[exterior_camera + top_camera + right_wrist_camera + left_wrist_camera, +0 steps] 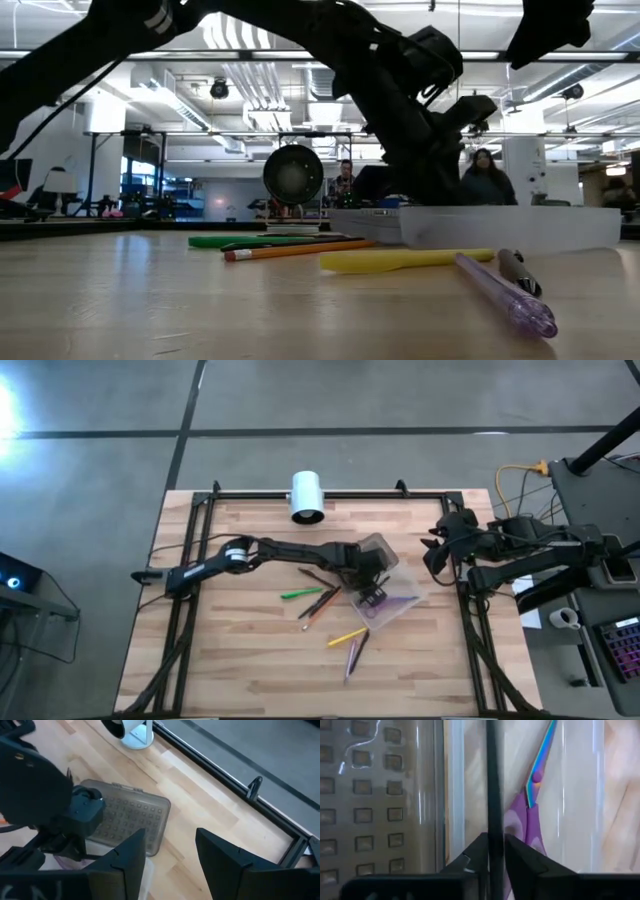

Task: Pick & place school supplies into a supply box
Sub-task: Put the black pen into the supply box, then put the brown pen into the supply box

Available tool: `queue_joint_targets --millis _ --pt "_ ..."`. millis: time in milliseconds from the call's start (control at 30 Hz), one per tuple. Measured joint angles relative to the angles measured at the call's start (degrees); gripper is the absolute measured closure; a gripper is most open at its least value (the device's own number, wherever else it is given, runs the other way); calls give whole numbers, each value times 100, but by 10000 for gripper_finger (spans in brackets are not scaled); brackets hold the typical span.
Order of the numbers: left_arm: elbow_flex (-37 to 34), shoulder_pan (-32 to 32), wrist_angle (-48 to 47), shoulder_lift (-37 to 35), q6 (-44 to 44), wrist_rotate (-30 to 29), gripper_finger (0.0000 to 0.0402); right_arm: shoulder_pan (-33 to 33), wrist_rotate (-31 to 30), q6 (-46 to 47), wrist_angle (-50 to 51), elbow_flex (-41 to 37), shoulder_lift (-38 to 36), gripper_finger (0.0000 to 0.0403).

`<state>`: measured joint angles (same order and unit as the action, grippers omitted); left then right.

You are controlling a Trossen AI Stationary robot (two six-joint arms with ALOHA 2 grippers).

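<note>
overhead, the wooden table (250, 660) filled less than half of the frame, ringed by a black rail. the left arm reached from the table's left edge across to the middle, and the left gripper (372, 592) hung over the supply box (395, 603), a clear case lying open right of centre with its grey textured lid (378, 550) folded back on the far side. the right arm sat folded at the table's right edge, the right gripper (437, 550) just off the box's far corner, over the rail, its jaws standing wide with nothing between them. a white cylinder (307, 496) lay at the far rail, well apart from the box. the left wrist view showed the left gripper's jaws pinched narrow on a thin dark pencil (493, 785), which stood over the inside of the clear box. purple-handled scissors (532, 805) already lay on the box floor, blades closed, just beside the held pencil. loose supplies lay on the wood near the box's near-left side: a green pencil (300, 593), a brown pencil (318, 577) and an orange pencil (320, 606) crossing close together, then a yellow pencil (347, 636) and a purple pen (352, 655) nearer the front. the low view showed a person (485, 178) in the room behind the table.
</note>
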<state>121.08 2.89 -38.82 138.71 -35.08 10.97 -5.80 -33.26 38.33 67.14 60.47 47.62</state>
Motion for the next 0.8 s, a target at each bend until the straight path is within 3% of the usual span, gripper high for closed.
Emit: queue_joint_targets --millis 133,400,700,800 --pt "152 -97 17 -6 45 -624 299 8 3 -139 -3 -14 15 239" --pt "426 -151 -1188 -53 378 -715 221 8 3 -146 -7 -14 9 239" --pt "-22 -643 -1566 -1051 1215 -2088 213 8 5 -146 -12 -27 13 239" --pt "-523 -686 -1581 -1509 1371 -2393 213 8 6 -146 -14 -29 14 239"
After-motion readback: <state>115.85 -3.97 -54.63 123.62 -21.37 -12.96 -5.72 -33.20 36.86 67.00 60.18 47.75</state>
